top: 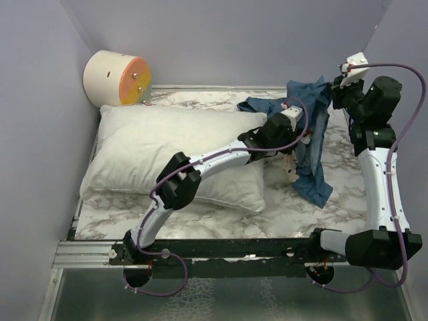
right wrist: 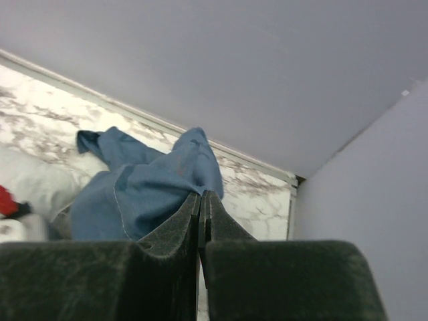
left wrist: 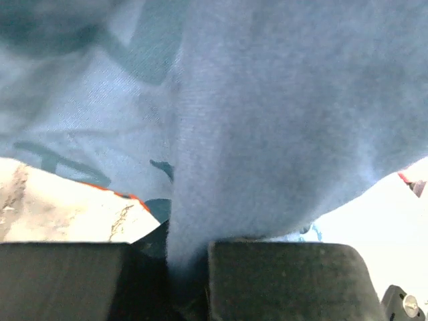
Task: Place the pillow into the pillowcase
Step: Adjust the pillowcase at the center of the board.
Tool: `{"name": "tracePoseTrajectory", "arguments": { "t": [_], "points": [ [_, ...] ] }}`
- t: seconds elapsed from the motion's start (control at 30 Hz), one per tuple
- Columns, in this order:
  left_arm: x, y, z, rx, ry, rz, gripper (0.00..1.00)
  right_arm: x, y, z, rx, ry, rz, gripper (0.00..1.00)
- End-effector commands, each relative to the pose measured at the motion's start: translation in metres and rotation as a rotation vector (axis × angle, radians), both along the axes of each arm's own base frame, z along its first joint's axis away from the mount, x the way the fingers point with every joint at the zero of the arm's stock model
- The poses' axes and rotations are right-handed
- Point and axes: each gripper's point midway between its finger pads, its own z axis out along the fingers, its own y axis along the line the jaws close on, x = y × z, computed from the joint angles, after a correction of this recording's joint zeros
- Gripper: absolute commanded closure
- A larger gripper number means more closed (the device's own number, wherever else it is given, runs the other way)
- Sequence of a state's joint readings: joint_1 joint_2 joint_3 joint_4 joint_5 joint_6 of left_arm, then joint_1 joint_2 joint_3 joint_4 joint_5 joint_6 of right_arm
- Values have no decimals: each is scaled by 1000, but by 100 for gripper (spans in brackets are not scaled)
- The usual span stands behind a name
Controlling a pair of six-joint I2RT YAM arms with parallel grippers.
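We are counting 1 pillow [top: 170, 150], 1 pillowcase [top: 311, 144], 1 cream cylinder [top: 117, 79] and 2 arms on the marble table [top: 334, 207].

The pillow is lying flat on the left half of the table, plump and white, with the left arm's forearm crossing over its right end. The cylinder is sitting just behind the pillow's far left corner, its orange face turning toward the right.

The pillowcase is hanging bunched at the far right of the table — 1 end lifted high, the rest draping down to the marble and trailing toward the pillow's far right corner.

The right gripper [right wrist: 200, 200] is pinching the top of the pillowcase with its fingers pressed together, so that only a thin seam of blue cloth is showing at the tips. It is holding that end well above the table, near the back corner.

The left gripper [left wrist: 187, 264] is closing its 2 fingers on a thick fold of the pillowcase; in the left wrist view the fold is filling the narrow gap between them. Which part of the case this is — hem or body — we cannot quite tell, since the cloth is filling the view.
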State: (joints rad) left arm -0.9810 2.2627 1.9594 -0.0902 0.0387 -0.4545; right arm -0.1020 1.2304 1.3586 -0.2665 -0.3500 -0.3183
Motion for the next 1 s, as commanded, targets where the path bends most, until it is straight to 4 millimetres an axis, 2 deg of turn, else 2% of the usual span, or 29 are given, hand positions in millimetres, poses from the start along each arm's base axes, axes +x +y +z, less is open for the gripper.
{"name": "tracePoseTrajectory", "arguments": {
  "t": [0.0, 0.13, 0.27, 0.43, 0.5, 0.57, 0.63, 0.7, 0.77, 0.83, 0.93, 0.97],
  "points": [
    [-3, 17, 86, -86, -98, 14, 100, -11, -42, 22, 33, -72, -152, 99],
    [-19, 29, 126, -124, -131, -28, 100, -21, -59, 38, 33, -118, -208, 99],
    [-47, 33, 158, -154, -130, -126, 100, -35, -65, 74, 36, -190, -246, 99],
    [-89, 33, 194, -188, -164, -245, 99, -49, -57, 124, 55, -250, -214, 99],
    [-99, 37, 208, -207, -172, -272, 98, -51, -49, 137, 65, -261, -176, 99],
    [-101, 44, 211, -198, -182, -269, 97, -48, -39, 141, 75, -264, -117, 99],
    [-91, 56, 207, -163, -195, -222, 94, -38, -28, 132, 106, -229, -42, 99],
    [-69, 70, 196, -153, -171, -168, 93, -22, -13, 111, 166, -159, 53, 99],
    [-36, 89, 179, -188, -84, -109, 93, 4, 1, 81, 216, -71, 110, 99],
    [3, 115, 154, -208, 22, -23, 93, 34, 19, 47, 222, 6, 132, 99],
    [50, 146, 111, -163, 110, 106, 93, 72, 74, -9, 157, 110, 183, 98],
    [61, 153, 98, -144, 132, 134, 93, 79, 93, -33, 163, 180, 234, 88]
  ]
}}
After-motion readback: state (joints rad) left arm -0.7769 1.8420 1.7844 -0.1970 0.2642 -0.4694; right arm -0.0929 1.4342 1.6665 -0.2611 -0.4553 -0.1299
